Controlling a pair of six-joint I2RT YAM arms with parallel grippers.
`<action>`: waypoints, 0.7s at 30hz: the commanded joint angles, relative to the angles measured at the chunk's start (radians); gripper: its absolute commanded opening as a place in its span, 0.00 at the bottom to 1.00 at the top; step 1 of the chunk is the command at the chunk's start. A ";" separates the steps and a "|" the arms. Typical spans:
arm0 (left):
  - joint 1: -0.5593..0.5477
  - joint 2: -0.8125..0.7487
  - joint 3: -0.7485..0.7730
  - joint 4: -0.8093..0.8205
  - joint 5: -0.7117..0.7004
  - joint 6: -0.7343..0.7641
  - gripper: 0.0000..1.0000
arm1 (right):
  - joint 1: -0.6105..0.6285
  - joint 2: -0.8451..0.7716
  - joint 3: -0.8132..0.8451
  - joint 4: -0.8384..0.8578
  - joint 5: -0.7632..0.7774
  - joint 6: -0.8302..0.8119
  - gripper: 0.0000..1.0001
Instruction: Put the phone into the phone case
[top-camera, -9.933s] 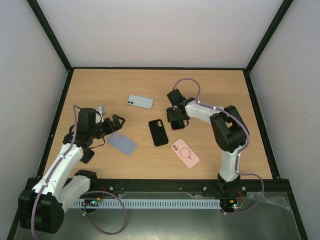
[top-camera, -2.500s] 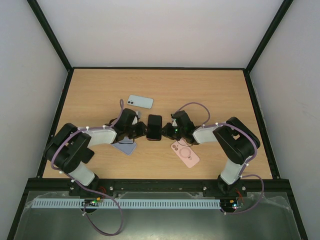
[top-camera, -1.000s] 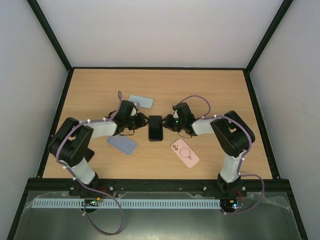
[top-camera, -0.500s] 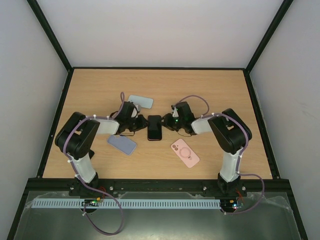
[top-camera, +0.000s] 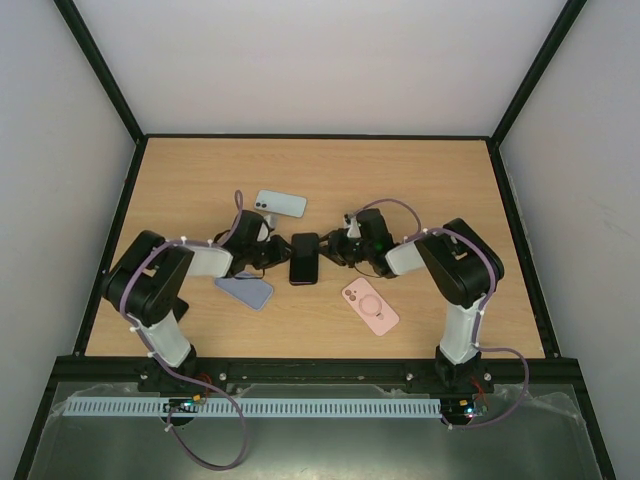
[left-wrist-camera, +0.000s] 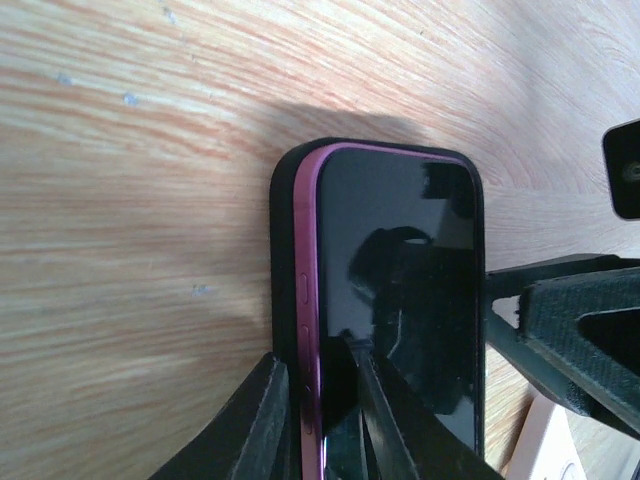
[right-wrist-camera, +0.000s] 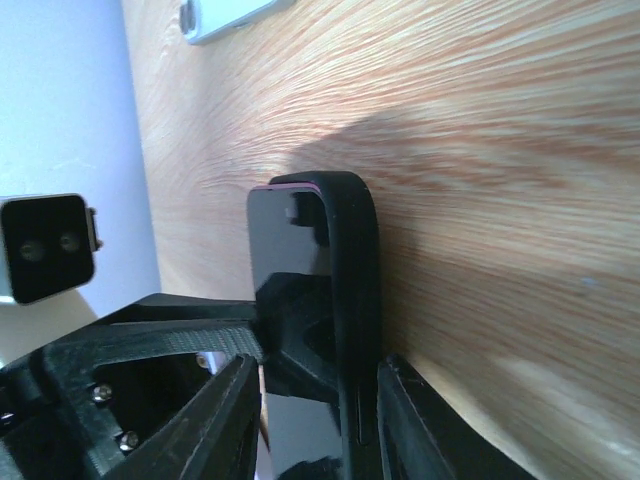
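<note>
Inside the black case (left-wrist-camera: 283, 250) the phone (left-wrist-camera: 400, 280) is seen lying screen-up, with a strip of its magenta side showing along the case's left wall. That wall, together with the magenta edge, is pinched narrowly by the left gripper (left-wrist-camera: 312, 357). One finger is set against the outside of the case and the other is laid on the screen just inside it. The case's right wall is straddled by the right gripper (right-wrist-camera: 320, 370), its jaws set narrow. One finger is placed against the outside of the case and the other is held over the screen; whether the wall is actually squeezed cannot be told. A blue phone (top-camera: 280, 204) is seen beyond the case to its left. A lilac case (top-camera: 245, 291) is seen nearer on the left and a pink case (top-camera: 370, 306) nearer on the right, all apart from it.
</note>
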 joint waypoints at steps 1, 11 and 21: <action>-0.008 -0.026 -0.039 -0.024 0.031 -0.010 0.21 | 0.018 -0.019 -0.009 0.154 -0.084 0.075 0.34; -0.009 -0.032 -0.055 -0.026 0.018 -0.003 0.21 | 0.026 0.075 -0.078 0.454 -0.121 0.283 0.37; -0.011 -0.049 -0.101 0.017 0.001 -0.038 0.21 | 0.028 0.168 -0.077 0.751 -0.160 0.505 0.39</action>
